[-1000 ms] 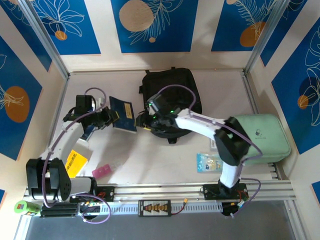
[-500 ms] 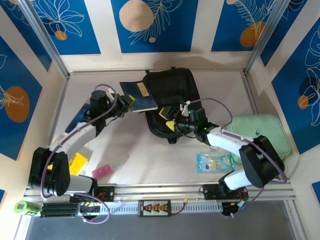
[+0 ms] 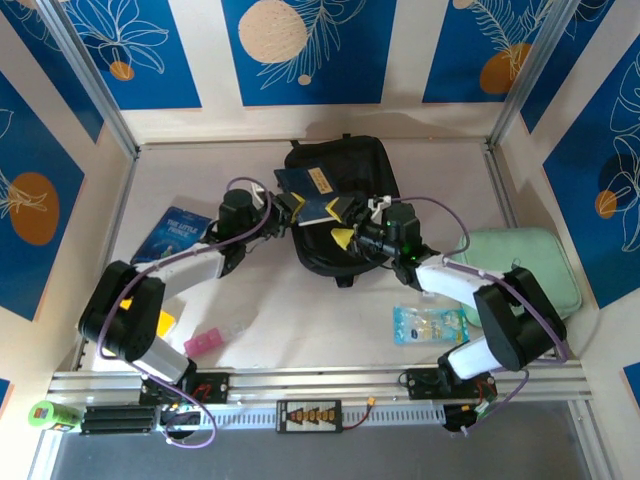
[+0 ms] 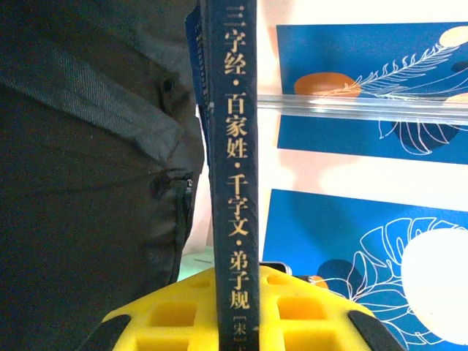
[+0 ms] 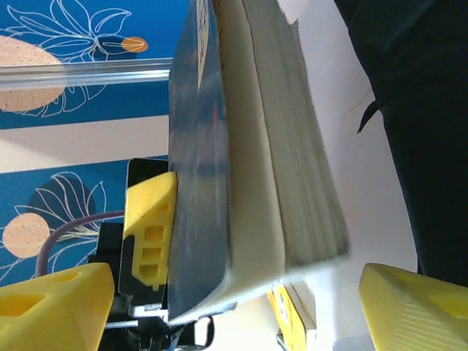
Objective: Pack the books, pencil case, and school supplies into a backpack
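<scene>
**Top external view:** The dark blue book [image 3: 312, 190] is held above the backpack [image 3: 350, 160], which lies at the far middle of the surface [image 3: 300, 300]. The book is clamped at one edge by the left gripper [image 3: 288, 207]. The right gripper [image 3: 346, 222] is positioned at the opposite edge with its jaws spread.

**Left wrist view:** The book [image 4: 232, 183] is pinched spine-up in the left gripper [image 4: 234, 325], with the backpack [image 4: 80, 183] just beside it.

**Right wrist view:** The book [image 5: 241, 146] is seen between the widely parted fingers of the right gripper [image 5: 234, 303], apart from both. The backpack [image 5: 424, 110] is seen on the right.

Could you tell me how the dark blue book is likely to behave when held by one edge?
Probably floppy: pages of the dark blue book fan apart at the free edge. Likely apt to pivot, since the left gripper pinches only its spine edge.
</scene>
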Controlling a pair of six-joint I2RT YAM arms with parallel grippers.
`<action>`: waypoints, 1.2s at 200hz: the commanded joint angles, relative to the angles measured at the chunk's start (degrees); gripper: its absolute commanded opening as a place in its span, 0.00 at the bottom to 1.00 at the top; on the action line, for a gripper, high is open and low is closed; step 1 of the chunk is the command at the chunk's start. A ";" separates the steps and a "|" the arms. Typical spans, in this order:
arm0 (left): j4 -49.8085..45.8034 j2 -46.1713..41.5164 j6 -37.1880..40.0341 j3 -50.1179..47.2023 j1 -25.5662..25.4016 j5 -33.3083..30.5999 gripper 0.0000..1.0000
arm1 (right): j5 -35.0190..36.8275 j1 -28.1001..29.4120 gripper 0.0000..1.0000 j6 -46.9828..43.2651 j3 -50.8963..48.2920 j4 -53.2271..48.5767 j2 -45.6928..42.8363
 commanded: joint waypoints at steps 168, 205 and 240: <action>-11.39 2.05 12.33 6.28 -1.26 10.44 0.48 | 10.49 0.43 0.04 -4.74 1.57 -15.82 -2.44; -35.08 3.71 32.86 14.88 -1.35 8.70 0.61 | 9.98 -4.37 0.02 -13.66 4.54 -30.20 -6.45; -45.90 12.22 44.31 25.34 -1.39 8.72 0.65 | 12.67 -7.08 0.02 -19.79 7.34 -43.97 -10.29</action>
